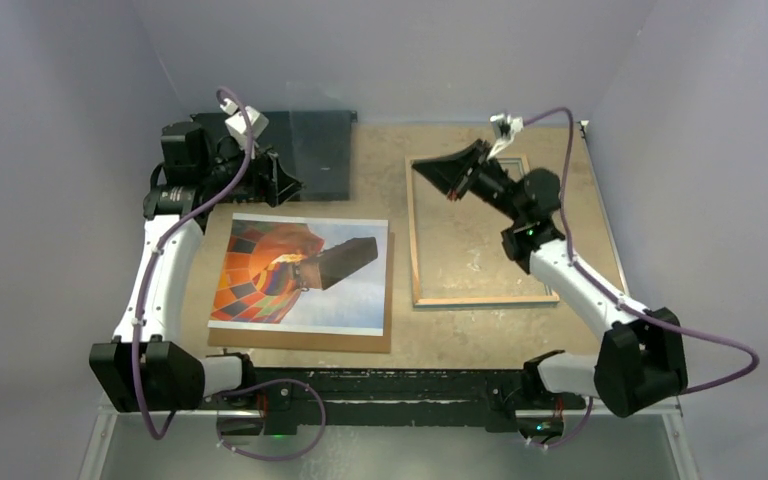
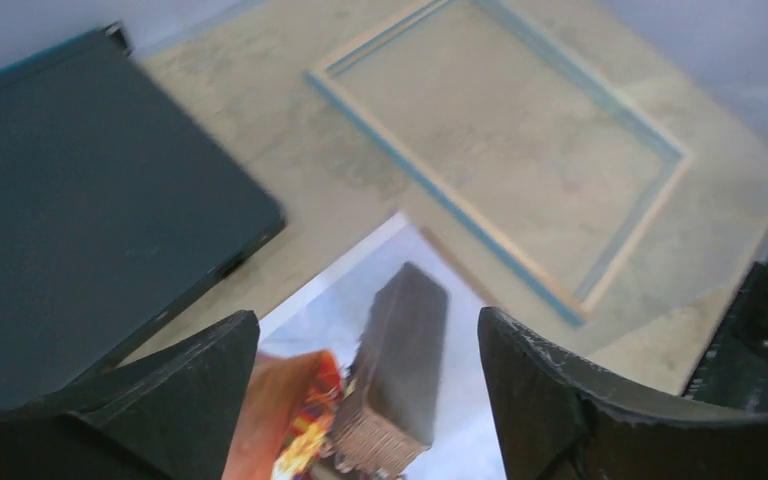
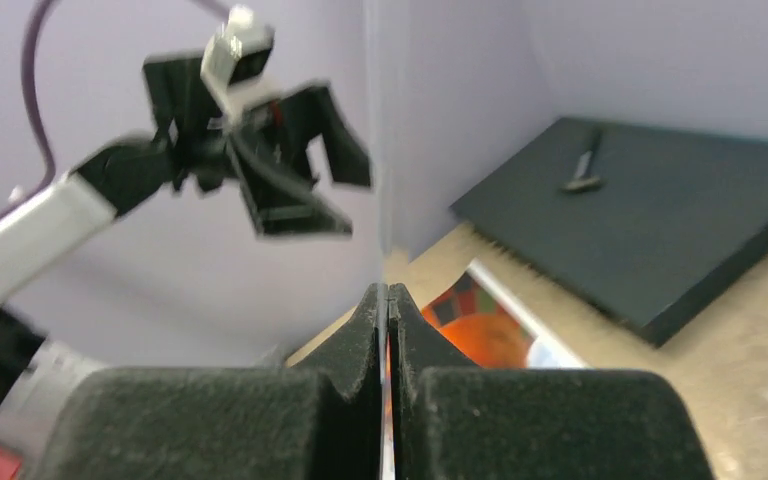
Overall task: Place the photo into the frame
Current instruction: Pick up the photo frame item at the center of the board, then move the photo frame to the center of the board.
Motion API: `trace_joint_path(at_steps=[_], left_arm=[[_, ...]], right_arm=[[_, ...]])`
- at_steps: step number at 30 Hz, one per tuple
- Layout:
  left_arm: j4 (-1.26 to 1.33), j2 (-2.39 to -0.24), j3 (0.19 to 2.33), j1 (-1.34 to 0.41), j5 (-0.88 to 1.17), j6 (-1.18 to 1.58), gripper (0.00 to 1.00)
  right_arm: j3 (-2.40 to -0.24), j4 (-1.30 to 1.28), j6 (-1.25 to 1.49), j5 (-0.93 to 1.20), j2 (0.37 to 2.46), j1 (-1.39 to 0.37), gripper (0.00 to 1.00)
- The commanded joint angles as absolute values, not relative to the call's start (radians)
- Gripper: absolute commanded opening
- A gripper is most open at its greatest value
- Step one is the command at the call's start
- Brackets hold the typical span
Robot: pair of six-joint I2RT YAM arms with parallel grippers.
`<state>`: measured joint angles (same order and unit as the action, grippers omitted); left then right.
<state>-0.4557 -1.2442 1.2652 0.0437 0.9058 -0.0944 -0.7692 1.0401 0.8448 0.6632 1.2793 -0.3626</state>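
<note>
The photo point(image 1: 260, 280), a print of an orange-red balloon against blue sky, lies face up on a brown backing panel point(image 1: 300, 340) left of centre. The frame point(image 1: 415, 240) lies flat to its right, with pale wood on top, blue edges and bare table inside. My left gripper point(image 1: 282, 183) hovers open over the photo's far edge. In the left wrist view it point(image 2: 365, 320) holds nothing, and the photo point(image 2: 400, 350) and the frame point(image 2: 440, 190) lie beyond. My right gripper point(image 1: 425, 170) is at the frame's far-left corner. Its fingers point(image 3: 388, 295) are pressed together with a thin clear sheet held between them.
A flat black box point(image 1: 320, 150) sits at the back left, just behind the left gripper, with a small dark object point(image 3: 585, 170) lying on it. Lilac walls close in the back and both sides. The brown panel juts out past the photo's near edge.
</note>
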Motion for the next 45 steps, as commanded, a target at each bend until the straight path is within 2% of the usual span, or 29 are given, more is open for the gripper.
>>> trace_joint_path(at_steps=[1, 5, 8, 13, 25, 37, 40, 45], left_arm=[[-0.555, -1.293, 1.307, 0.049, 0.652, -0.192, 0.83], [-0.57, -1.316, 1.275, 0.049, 0.563, -0.246, 0.88], [-0.546, -1.315, 1.231, 0.031, 0.558, -0.258, 0.9], [-0.546, -1.33, 1.18, -0.073, 0.507, -0.277, 0.92], [-0.491, -1.45, 1.127, -0.433, 0.351, -0.242, 0.9], [-0.344, -1.709, 1.253, -0.599, 0.216, -0.113, 0.9], [-0.332, -1.799, 1.33, -0.629, 0.222, -0.079, 0.9], [-0.286, -1.907, 1.405, -0.665, 0.2, -0.023, 0.9]], right_arm=[[-1.053, 0.394, 0.644, 0.501, 1.278, -0.291, 0.0], [-1.26, 0.052, 0.566, 0.586, 1.398, -0.144, 0.0], [-1.365, -0.163, 0.465, 0.517, 1.483, -0.099, 0.0], [-1.44, -0.297, 0.396, 0.453, 1.577, -0.07, 0.0], [-1.644, -0.474, 0.259, 0.147, 1.803, -0.065, 0.0], [-1.857, -0.573, 0.175, 0.008, 1.912, -0.066, 0.0], [-1.843, -0.6, 0.216, 0.004, 1.896, -0.054, 0.0], [-1.749, -0.498, 0.299, 0.026, 1.734, -0.002, 0.0]])
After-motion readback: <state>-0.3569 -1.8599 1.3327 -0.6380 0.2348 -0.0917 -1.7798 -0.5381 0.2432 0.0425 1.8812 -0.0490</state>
